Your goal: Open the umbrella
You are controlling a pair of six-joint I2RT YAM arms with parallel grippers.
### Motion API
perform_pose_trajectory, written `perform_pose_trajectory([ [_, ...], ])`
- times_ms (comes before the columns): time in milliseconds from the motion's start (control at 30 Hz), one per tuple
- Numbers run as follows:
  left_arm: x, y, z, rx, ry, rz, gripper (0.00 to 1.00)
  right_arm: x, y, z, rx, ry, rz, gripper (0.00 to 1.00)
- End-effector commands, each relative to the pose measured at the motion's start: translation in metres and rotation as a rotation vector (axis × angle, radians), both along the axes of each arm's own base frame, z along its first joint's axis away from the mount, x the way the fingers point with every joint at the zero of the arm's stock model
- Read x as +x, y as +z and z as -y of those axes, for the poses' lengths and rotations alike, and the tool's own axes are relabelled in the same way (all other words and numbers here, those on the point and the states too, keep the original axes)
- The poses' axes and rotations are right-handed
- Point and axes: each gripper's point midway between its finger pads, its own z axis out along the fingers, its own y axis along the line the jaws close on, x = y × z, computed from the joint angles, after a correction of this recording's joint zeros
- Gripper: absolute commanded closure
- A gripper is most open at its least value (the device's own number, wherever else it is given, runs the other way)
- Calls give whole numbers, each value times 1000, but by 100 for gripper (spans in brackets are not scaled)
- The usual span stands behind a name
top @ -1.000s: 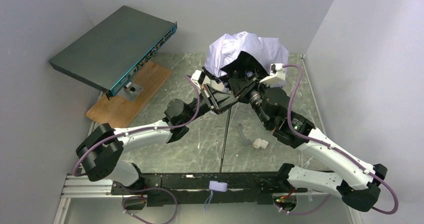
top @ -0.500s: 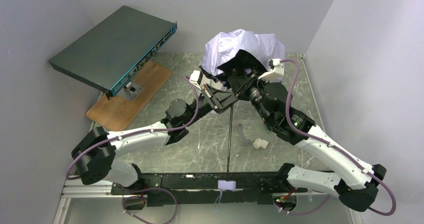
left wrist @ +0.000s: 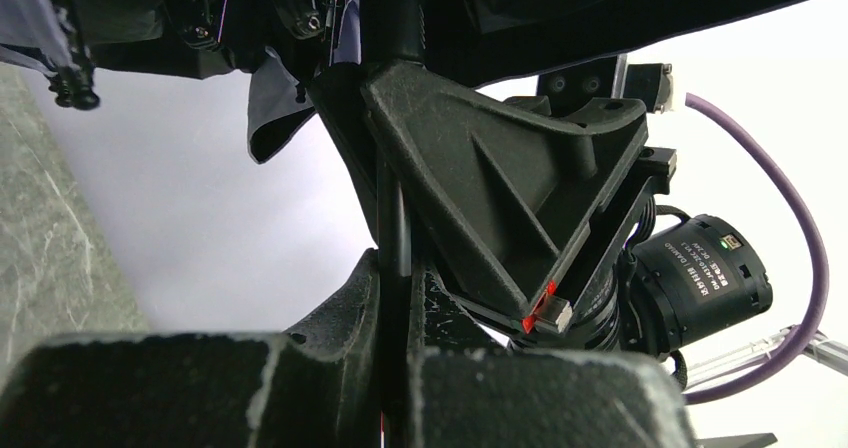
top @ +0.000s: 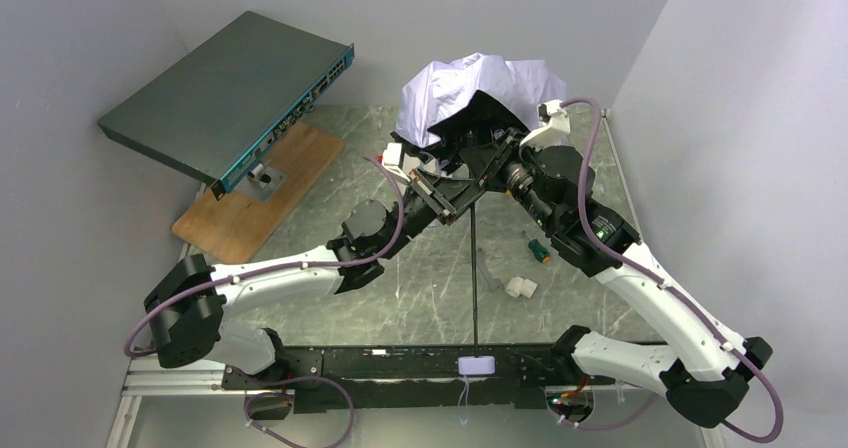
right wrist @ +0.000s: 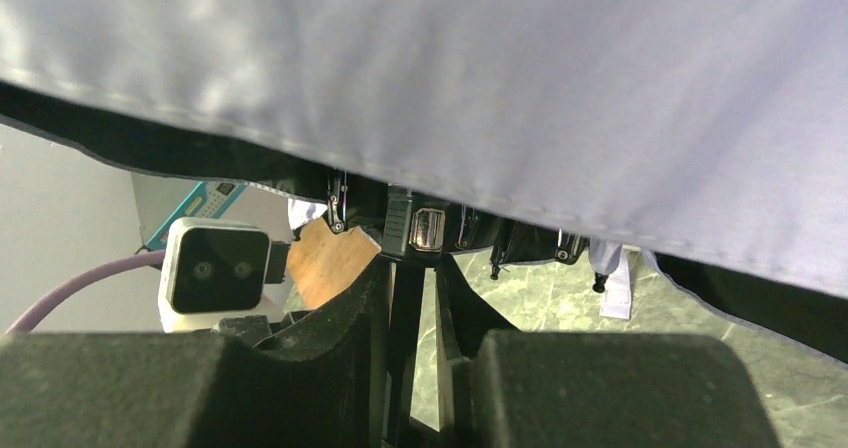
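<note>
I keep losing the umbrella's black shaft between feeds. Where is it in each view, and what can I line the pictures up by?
Top external: the shaft runs straight down the middle, from the canopy to the handle at the near edge.
Left wrist: upright, just left of centre.
Right wrist: upright at lower centre, below the fabric.
Shared landmark: the canopy, top left and filling the top.

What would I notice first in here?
The puffy pale umbrella at the far end of the table, its thin black shaft running back to the near edge. The left gripper and right gripper clamp that shaft below the fabric. A big grey box sits tilted at the far left.
</note>
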Motion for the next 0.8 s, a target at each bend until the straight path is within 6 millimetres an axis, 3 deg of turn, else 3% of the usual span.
perform_pose_trajectory([
  [0, -132, 42, 17, -36, -395, 222, 100, 57, 97, 103, 177, -556, 287, 88],
  [300, -148, 45, 26, -19, -405, 225, 100, 71, 110, 117, 195, -665, 328, 84],
  [767, -153, 45, 31, -10, -415, 225, 100, 86, 122, 123, 182, -714, 374, 84],
])
